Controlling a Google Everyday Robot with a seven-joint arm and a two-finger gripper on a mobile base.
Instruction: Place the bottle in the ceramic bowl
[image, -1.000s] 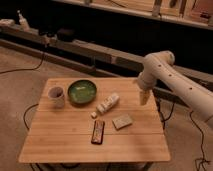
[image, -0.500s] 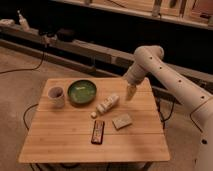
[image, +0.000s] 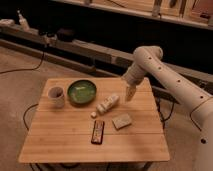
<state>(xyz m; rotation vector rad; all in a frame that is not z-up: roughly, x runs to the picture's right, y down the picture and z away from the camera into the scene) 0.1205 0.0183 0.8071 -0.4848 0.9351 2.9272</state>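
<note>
Pincer (image: 130, 93) near upper-right end of the bottle (image: 108, 104), its long axis diagonal.

mug (image: 56, 96) — left on table (image: 75, 145) | beige block (image: 121, 121) beside dark bar (image: 98, 132)

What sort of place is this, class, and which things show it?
Probably a robot lab or workshop: a white robot arm, its gripper hanging above the wooden table beside the bottle, cables trailing across the bare floor, and long cluttered benches behind.
</note>
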